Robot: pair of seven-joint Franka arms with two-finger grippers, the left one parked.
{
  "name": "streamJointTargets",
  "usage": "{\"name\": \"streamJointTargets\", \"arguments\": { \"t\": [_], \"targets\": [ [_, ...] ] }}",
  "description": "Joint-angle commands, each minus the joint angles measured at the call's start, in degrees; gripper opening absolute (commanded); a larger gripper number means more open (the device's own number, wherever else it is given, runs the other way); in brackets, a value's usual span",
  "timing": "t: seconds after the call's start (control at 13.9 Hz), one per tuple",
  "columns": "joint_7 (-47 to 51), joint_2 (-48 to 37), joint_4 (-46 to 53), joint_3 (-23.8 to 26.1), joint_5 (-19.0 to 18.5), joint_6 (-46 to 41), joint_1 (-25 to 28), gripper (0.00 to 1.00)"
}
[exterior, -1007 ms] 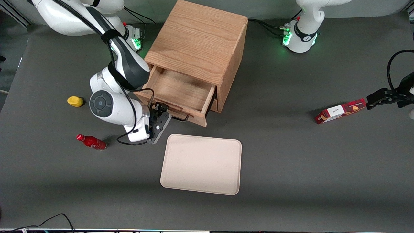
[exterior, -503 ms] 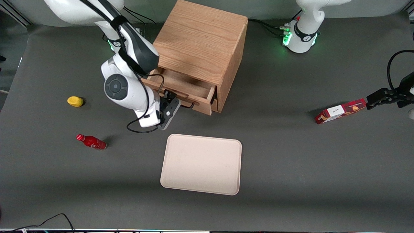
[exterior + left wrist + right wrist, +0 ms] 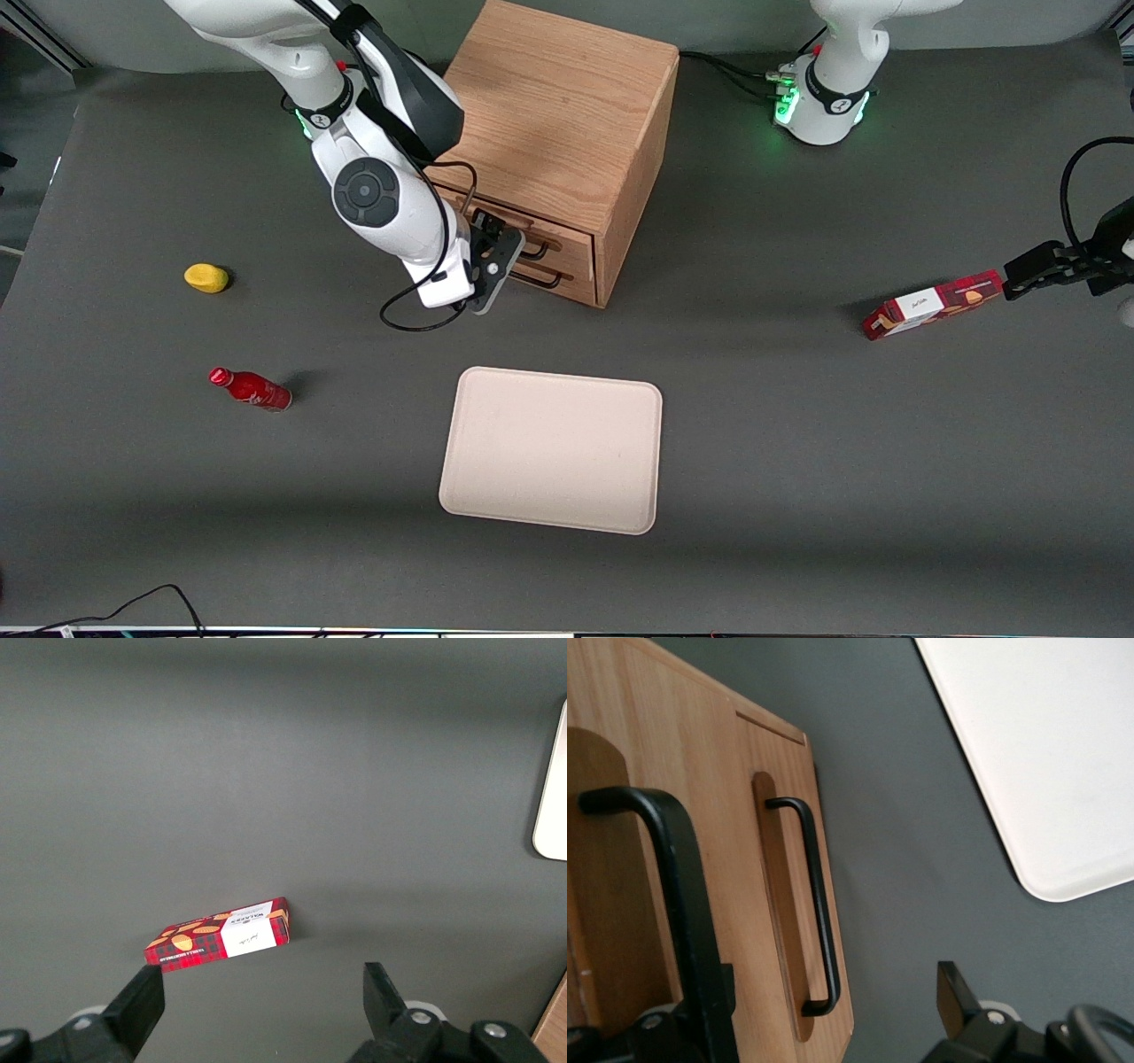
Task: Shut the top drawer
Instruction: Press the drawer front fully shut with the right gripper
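The top drawer (image 3: 551,232) of the light oak cabinet (image 3: 554,106) sits pushed in, its front level with the lower drawer (image 3: 567,270). Its black wire handle (image 3: 534,253) sticks out toward the front camera. My right gripper (image 3: 489,234) is open, right at the top drawer's front, beside the handle. In the right wrist view the top handle (image 3: 660,868) is very close, with one finger (image 3: 700,1028) against it and the other finger (image 3: 957,1001) out over the table. The gripper (image 3: 828,1028) holds nothing. The lower drawer's handle (image 3: 815,904) shows beside it.
A cream tray (image 3: 549,447) lies on the table nearer the front camera than the cabinet; its corner shows in the right wrist view (image 3: 1028,753). A red bottle (image 3: 251,388) and a yellow object (image 3: 205,277) lie toward the working arm's end. A red box (image 3: 935,304) lies toward the parked arm's end, also in the left wrist view (image 3: 221,935).
The top drawer has slid from wide open to fully in. My gripper has moved with its front toward the cabinet, away from the front camera.
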Motion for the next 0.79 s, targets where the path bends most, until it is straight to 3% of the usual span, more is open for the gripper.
{"name": "streamJointTargets", "arguments": {
  "t": [0.0, 0.72],
  "targets": [
    [2.68, -1.06, -3.90, 1.09, 0.40, 2.88, 0.65, 1.00],
    [3.91, -2.38, -3.20, 2.06, 0.48, 0.42, 0.57, 1.00]
  ]
}}
